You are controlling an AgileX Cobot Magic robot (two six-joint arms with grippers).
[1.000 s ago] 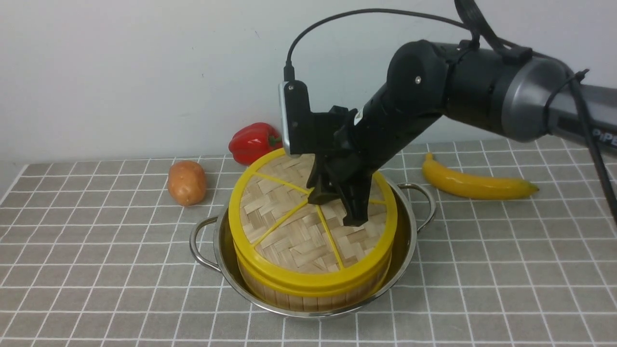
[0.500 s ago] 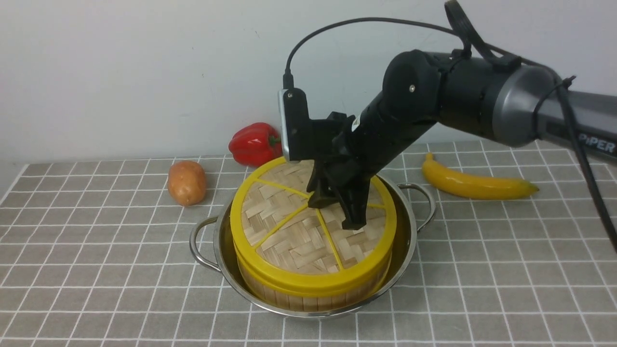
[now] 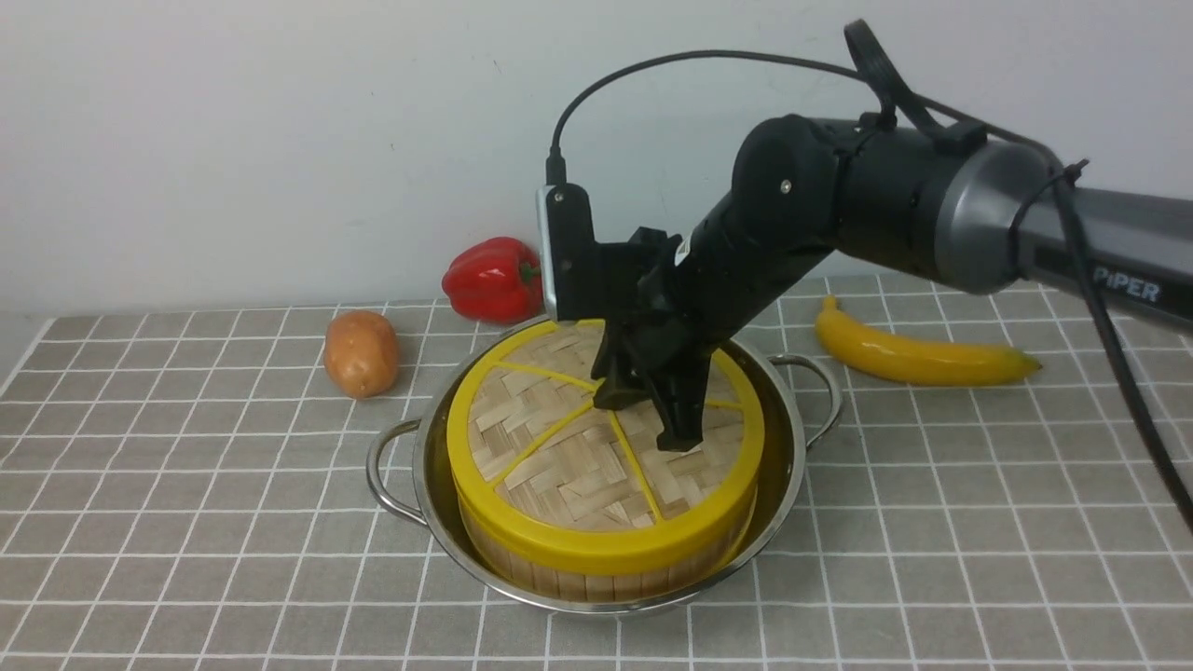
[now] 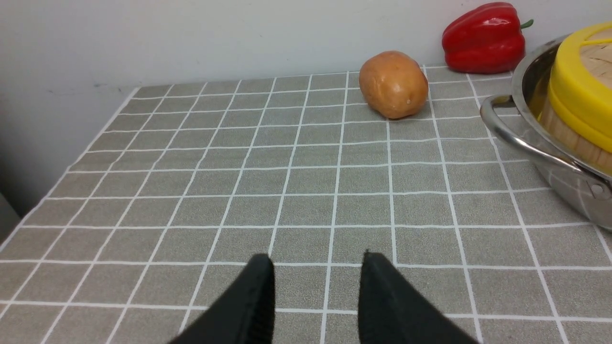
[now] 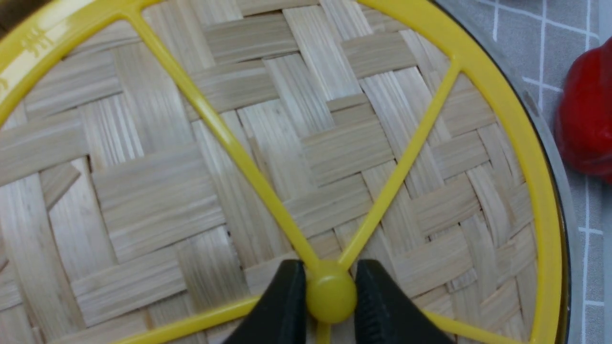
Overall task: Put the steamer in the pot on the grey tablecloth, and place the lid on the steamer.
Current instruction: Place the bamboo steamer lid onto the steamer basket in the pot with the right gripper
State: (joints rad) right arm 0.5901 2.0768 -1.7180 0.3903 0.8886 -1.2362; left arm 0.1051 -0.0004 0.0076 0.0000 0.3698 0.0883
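Observation:
The steamer (image 3: 596,570) stands inside the shiny pot (image 3: 424,475) on the grey tablecloth (image 3: 186,522). The woven lid (image 3: 559,457) with its yellow rim lies on top of the steamer, nearly level; its contents are hidden. My right gripper (image 3: 643,415) is shut on the lid's small yellow centre knob (image 5: 331,294), one finger on each side. My left gripper (image 4: 316,265) is open and empty, low over bare cloth to the left of the pot (image 4: 550,157). It does not show in the front view.
A potato (image 3: 361,352) lies left of the pot and a red pepper (image 3: 492,277) behind it by the wall. A banana (image 3: 918,356) lies at the right. The pot's wire handles (image 3: 384,471) stick out left and right.
My right gripper has lowered the lid, holding it by the knob; the lid's far edge came down and it now sits flatter on the steamer.

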